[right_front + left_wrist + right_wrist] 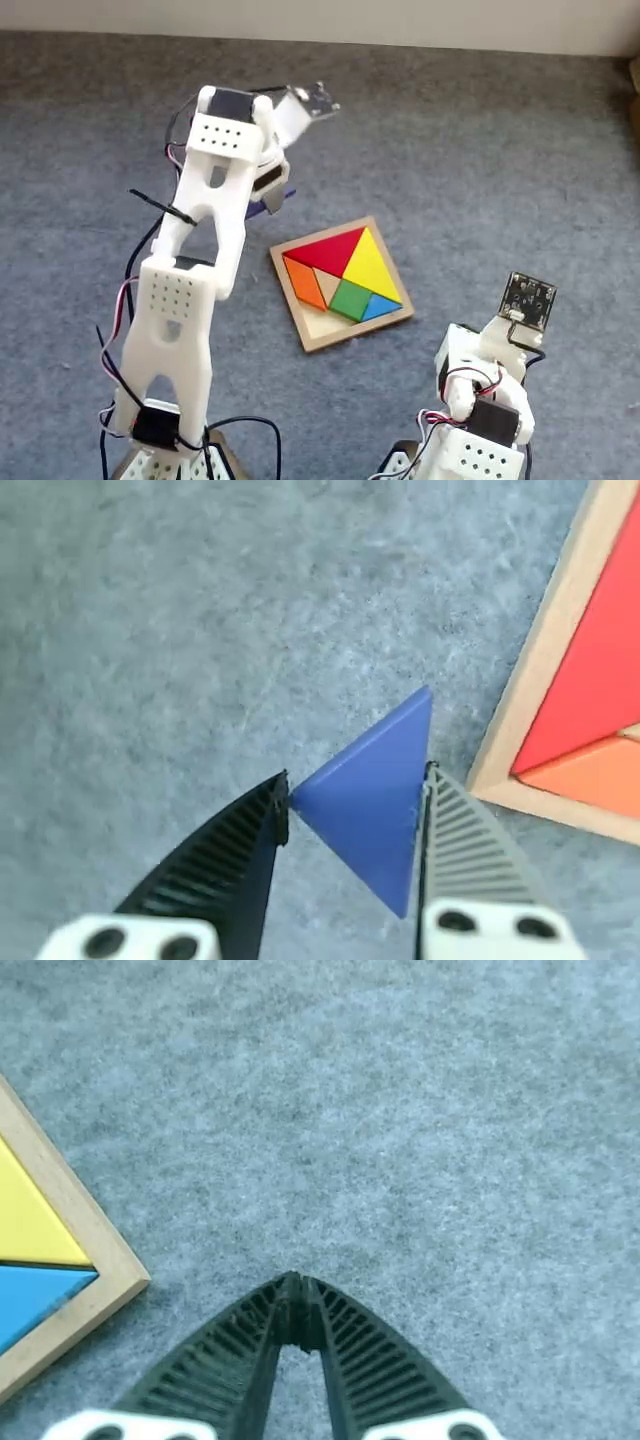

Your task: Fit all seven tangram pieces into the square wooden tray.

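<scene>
The blue triangle looks thin, stiff and light, with smooth faces that may slip, so the sensible hold is across two edges, kept level. It sits by the tray, just off its far-left rim and not touching it. Whether it rests on the grey table cannot be told. The left pincer is partly spread and pinches the triangle, one jaw at a corner and the other along an edge (it may pivot). The right pincer is pressed together and holds nothing, right of the tray.
</scene>
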`<state>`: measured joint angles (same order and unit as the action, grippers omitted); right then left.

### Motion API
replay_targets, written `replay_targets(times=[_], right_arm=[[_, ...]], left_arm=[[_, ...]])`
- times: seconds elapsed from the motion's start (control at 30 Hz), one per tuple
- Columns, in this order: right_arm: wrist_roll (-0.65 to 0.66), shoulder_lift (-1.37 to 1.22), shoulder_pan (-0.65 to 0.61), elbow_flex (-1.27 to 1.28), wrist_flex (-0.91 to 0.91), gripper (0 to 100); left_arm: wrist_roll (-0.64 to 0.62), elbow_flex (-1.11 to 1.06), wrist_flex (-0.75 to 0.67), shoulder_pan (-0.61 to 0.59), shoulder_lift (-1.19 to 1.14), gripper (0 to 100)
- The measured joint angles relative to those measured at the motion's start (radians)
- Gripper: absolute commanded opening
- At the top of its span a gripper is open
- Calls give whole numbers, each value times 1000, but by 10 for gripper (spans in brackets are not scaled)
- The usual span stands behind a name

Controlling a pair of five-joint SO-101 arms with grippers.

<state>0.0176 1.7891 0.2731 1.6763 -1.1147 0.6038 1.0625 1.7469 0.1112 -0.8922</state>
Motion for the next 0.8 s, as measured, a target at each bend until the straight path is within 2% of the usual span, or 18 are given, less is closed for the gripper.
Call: replay_targets(times=[0.3, 0.53, 0.7, 0.8], right_arm=[[0, 0, 20, 0, 0, 5], [0, 0, 21, 0, 0, 5], [0, 0, 21, 0, 0, 5], [0, 0, 21, 0, 0, 5]], left_arm=[[-236, -350, 5, 72, 265, 146], [-522, -690, 3, 152, 540, 146], [-724, -931, -115, 184, 661, 146], [-799, -1063, -213, 180, 718, 146]])
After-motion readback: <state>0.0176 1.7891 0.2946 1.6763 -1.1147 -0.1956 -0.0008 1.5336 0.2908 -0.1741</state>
